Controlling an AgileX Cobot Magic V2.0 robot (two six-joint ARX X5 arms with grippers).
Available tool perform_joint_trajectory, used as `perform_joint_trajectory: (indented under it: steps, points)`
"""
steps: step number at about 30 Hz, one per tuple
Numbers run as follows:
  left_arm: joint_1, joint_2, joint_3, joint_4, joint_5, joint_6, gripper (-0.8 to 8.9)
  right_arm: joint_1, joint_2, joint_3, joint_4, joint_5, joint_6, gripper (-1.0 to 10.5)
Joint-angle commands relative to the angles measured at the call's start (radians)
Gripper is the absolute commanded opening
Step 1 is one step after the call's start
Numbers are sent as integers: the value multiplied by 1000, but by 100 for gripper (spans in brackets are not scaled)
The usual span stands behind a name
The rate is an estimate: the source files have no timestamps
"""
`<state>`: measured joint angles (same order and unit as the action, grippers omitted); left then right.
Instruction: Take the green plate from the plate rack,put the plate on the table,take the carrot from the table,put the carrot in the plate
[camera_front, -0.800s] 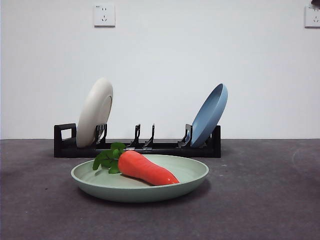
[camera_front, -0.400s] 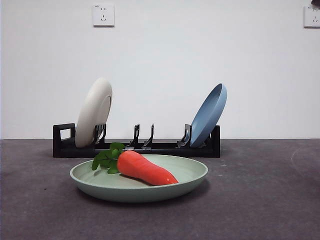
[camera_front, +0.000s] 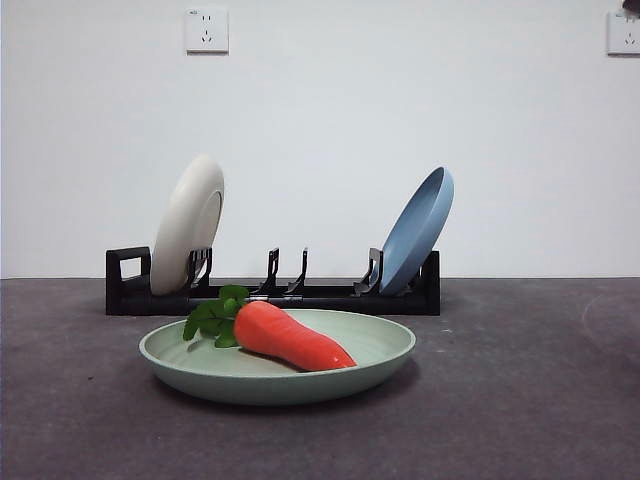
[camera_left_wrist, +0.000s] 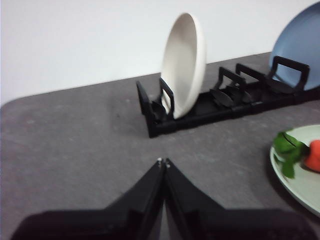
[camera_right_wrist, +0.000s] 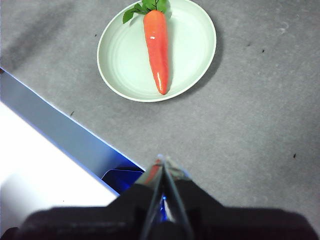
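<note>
We see the carrot lying in the plate on the desk, before the rack.

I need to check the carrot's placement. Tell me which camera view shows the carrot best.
The right wrist view: it looks down on the whole carrot lying across the middle of the green plate, leaves to tip. The front view shows it side-on, partly behind the plate's rim. The left wrist view catches only its leaves and thick end at the frame edge.
</note>
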<state>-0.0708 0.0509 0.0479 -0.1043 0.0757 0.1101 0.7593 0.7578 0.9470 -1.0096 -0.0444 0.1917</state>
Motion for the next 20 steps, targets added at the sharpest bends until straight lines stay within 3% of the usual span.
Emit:
perform_joint_trajectory:
  steps: [1, 8, 20]
  points:
    - [3, -23, -44, -2, 39, -44, -3, 1, -2, -3, 5, -1, 9, 1]
    - [3, -42, -45, -66, 64, -88, -3, 1, -2, -3, 5, -1, 9, 1]
    - [6, -42, -45, -65, 60, -88, -3, 1, -2, -3, 5, -1, 9, 1]
